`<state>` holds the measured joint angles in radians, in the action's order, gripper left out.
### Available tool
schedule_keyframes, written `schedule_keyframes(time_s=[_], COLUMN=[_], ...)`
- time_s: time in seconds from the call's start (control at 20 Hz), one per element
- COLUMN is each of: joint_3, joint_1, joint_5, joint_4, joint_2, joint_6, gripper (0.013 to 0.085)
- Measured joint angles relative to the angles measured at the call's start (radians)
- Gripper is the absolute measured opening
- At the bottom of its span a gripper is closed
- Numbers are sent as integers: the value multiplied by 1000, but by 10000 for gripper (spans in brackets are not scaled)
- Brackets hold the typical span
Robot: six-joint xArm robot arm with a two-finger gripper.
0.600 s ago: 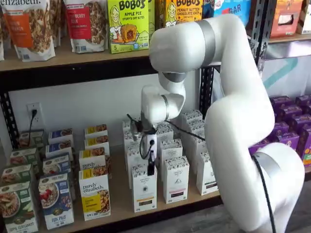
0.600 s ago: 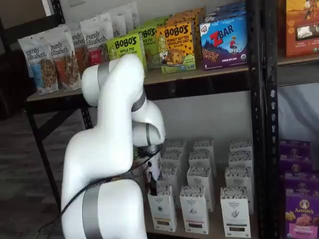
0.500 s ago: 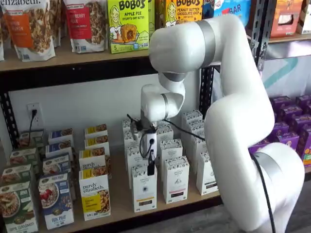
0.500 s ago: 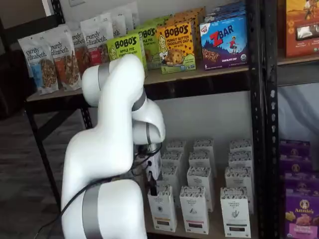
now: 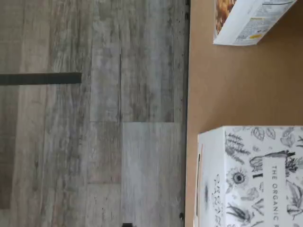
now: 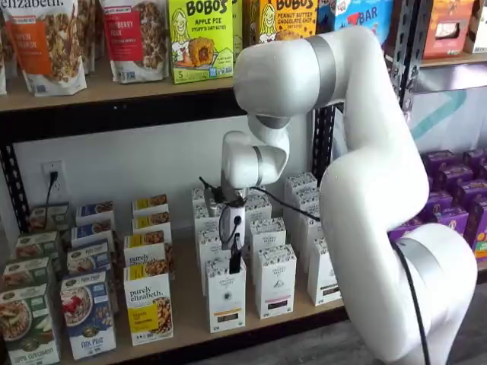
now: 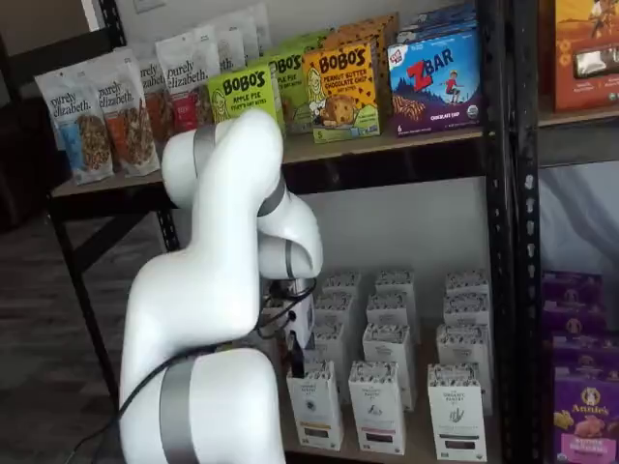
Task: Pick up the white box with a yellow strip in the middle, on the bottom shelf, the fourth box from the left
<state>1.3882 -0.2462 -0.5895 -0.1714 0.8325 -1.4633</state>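
Note:
The white box (image 6: 226,297) is a tall narrow carton with a dark speckled top. It stands at the front of the bottom shelf (image 6: 186,313), heading a row of like cartons, and shows in both shelf views (image 7: 315,407). My gripper (image 6: 236,261) hangs just above the box's top, also seen in a shelf view (image 7: 293,362). Its black fingers show as one dark piece, so no gap can be made out. In the wrist view the box's botanical-print top (image 5: 255,175) sits on the tan board (image 5: 227,90) by the front rail.
A wider "purely elizabeth" box (image 6: 149,304) with a yellow band stands to the left, past it cereal boxes (image 6: 87,313). More white cartons (image 6: 275,281) stand to the right, then purple boxes (image 6: 456,190). An upper shelf (image 6: 114,91) and a black upright (image 7: 503,242) hem the space.
The arm has shifted only slightly. The gripper stays over the front white box at about the same height.

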Motion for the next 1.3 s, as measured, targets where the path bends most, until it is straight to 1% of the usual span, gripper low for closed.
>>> schedule_keyframes(time_s=[0.35,0.55,0.75,0.9,1.0,1.15,1.3], joint_3=[61,117,173,206,232,263,279], joint_1=[-11,-12,-11,-10,-10,-5,-2], joint_5=[34,42,31,35,37,16,9], joint_4=[-33,-39,-21,-19,1,30,42], joint_2=[69,119,164,193,218,243,259], joint_6=[-18,-22,-7,-5,12,32,39], gripper=[850,850,850,850,850,850,850])
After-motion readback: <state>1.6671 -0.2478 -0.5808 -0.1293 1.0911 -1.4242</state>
